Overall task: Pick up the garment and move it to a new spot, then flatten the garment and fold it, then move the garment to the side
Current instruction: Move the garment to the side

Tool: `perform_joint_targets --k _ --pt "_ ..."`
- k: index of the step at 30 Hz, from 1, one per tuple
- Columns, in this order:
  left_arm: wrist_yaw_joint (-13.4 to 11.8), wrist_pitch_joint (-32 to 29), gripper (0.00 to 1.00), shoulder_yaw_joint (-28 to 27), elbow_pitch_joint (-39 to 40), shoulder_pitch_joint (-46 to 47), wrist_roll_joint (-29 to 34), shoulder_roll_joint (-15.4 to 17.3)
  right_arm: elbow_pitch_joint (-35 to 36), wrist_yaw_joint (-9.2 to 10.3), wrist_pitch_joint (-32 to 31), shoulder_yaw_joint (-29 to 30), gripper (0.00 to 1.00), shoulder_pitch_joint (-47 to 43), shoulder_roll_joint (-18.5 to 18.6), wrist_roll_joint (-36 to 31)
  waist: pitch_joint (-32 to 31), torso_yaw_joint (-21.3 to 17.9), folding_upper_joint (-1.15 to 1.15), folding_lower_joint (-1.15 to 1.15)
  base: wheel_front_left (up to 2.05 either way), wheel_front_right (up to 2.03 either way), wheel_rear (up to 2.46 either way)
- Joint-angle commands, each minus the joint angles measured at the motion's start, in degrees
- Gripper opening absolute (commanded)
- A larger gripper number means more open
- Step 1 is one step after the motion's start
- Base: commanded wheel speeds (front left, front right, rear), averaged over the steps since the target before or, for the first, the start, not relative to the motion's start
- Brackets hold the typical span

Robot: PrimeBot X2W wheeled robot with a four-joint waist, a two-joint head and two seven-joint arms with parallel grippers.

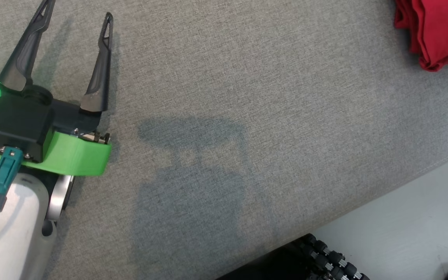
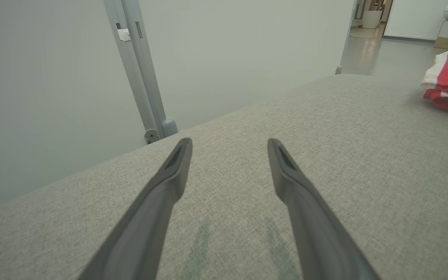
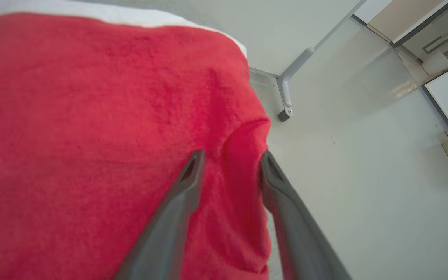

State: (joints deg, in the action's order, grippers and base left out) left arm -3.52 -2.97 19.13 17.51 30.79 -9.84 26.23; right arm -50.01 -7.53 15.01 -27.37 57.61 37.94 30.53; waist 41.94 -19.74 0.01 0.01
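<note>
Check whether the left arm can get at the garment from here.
Probably not easily. Nothing blocks it: bare grey surface lies between the open left gripper and the garment, but that sits far across to the right, where the right gripper straddles a fold.

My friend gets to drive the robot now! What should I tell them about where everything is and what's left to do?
Left gripper: open and empty, over the bare grey cushion.
Right gripper: its fingers sit on either side of a ridge of the red garment. I can't tell if it is pinching.
Garment: piled in layers at the cushion's right end, far from the left gripper.
Done: it looks folded, though that's not certain.
Left: probably just finishing letting go.
</note>
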Motion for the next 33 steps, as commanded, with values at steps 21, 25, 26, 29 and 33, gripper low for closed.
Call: perform_joint_targets --k 21,25,26,29,33 --pt "-5.06 7.52 1.0 -1.24 -8.89 -9.8 -5.44 -4.94 23.69 0.08 0.23 27.86 1.0 -20.5 -15.0 -9.58 -15.48 2.68 -0.01 -0.01 0.0 0.0 0.0" --pt "-5.91 9.08 1.0 -2.07 -10.0 -12.22 -6.88 -5.68 29.58 0.08 0.23 29.22 1.0 -25.18 -18.96 -11.65 -17.92 4.4 -0.01 -0.01 0.0 0.0 0.0" --pt "-6.08 9.48 1.0 -2.39 -10.24 -12.59 -7.05 -5.76 30.73 0.08 0.23 29.42 1.0 -26.08 -19.56 -12.1 -18.29 4.87 -0.01 -0.01 0.0 0.0 0.0" --pt "-6.59 10.29 1.0 -2.82 -10.71 -13.8 -7.82 -6.28 33.52 0.08 0.23 28.83 1.0 -28.29 -21.46 -12.79 -19.21 6.09 -0.01 -0.01 0.0 0.0 0.0" --pt "-6.9 11.22 1.0 -2.98 -11.47 -14.68 -8.77 -6.79 34.84 0.08 0.23 27.47 1.0 -30.34 -22.5 -13.65 -20.78 7.89 -0.01 -0.01 0.0 0.0 0.0"
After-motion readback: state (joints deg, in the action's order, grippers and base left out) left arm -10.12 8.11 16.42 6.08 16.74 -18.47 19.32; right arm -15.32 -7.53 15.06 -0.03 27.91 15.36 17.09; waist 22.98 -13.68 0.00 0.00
